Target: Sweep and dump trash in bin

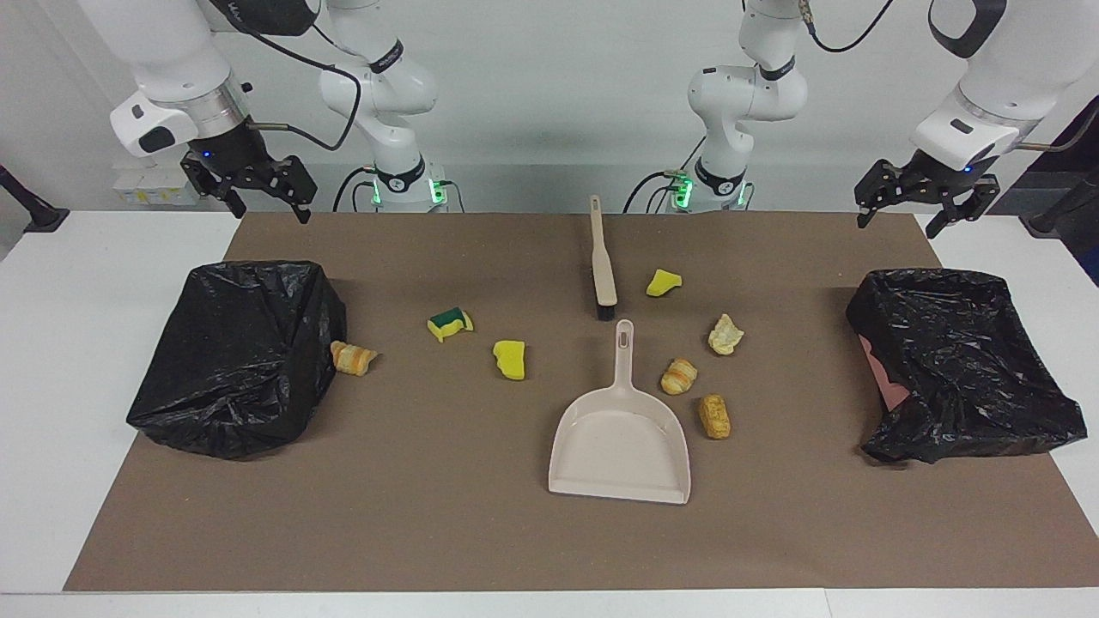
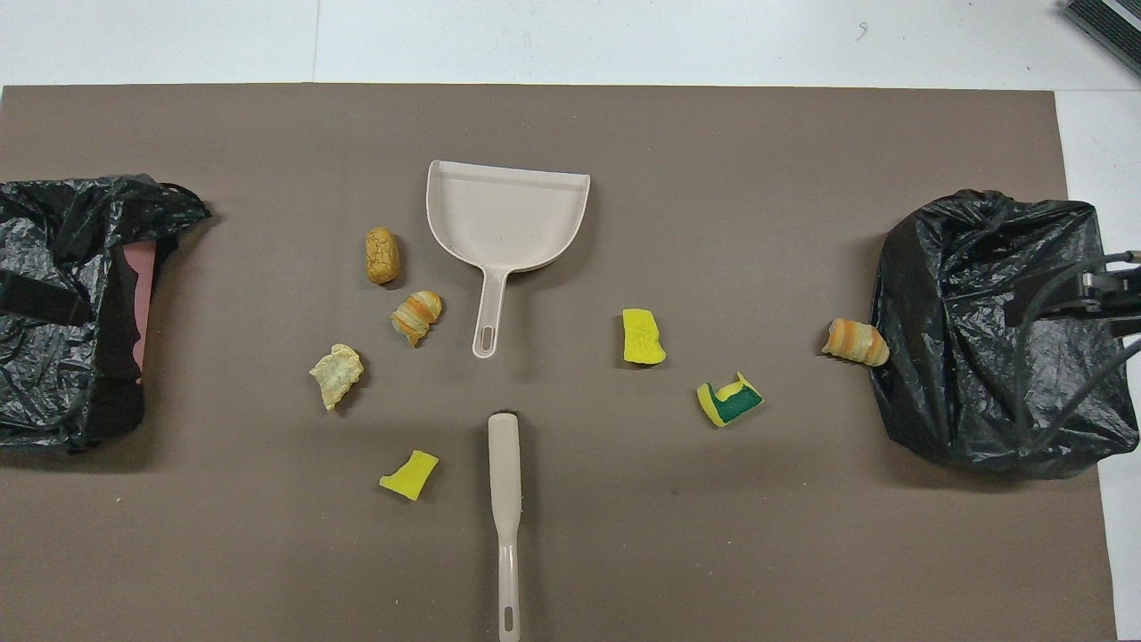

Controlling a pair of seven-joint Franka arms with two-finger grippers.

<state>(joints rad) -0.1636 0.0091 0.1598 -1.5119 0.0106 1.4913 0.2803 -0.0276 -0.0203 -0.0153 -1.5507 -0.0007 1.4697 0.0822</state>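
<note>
Trash is scattered all over the brown mat [image 1: 481, 532], seven scraps total, none in a bin yet. Going from the robots' end outward: both arms are parked up high. The left gripper [image 1: 925, 206] hangs over the bin at its own end, fingers spread wide, holding nothing. The right gripper [image 1: 251, 190] hangs over the bin at the right arm's end, also spread wide and empty.

Closest thing on the mat is the brush [image 1: 601, 257], handle toward the robots, black bristles pointing at the dustpan. Just beside it, toward the left arm's end, sits a yellow sponge chunk [image 2: 410, 473]. A bit farther out there's the pale crumpled lump [image 2: 336, 374] on that same side, and on the right arm's side the green-backed sponge [image 2: 731, 401], a plain yellow sponge block [image 2: 643, 337] and a striped bread lump [image 2: 854, 342] touching the black-bagged bin [image 1: 240, 356] at that end.

Next comes the dustpan [image 1: 622, 429], flat on the mat, handle toward the brush, mouth facing away from the robots. Right beside its handle is another striped bread lump [image 2: 416, 316], and beside the pan itself a brown crusty lump [image 2: 381, 255]. A second black-bagged bin [image 1: 957, 360] sits at the left arm's end with some pink showing under the bag.
</note>
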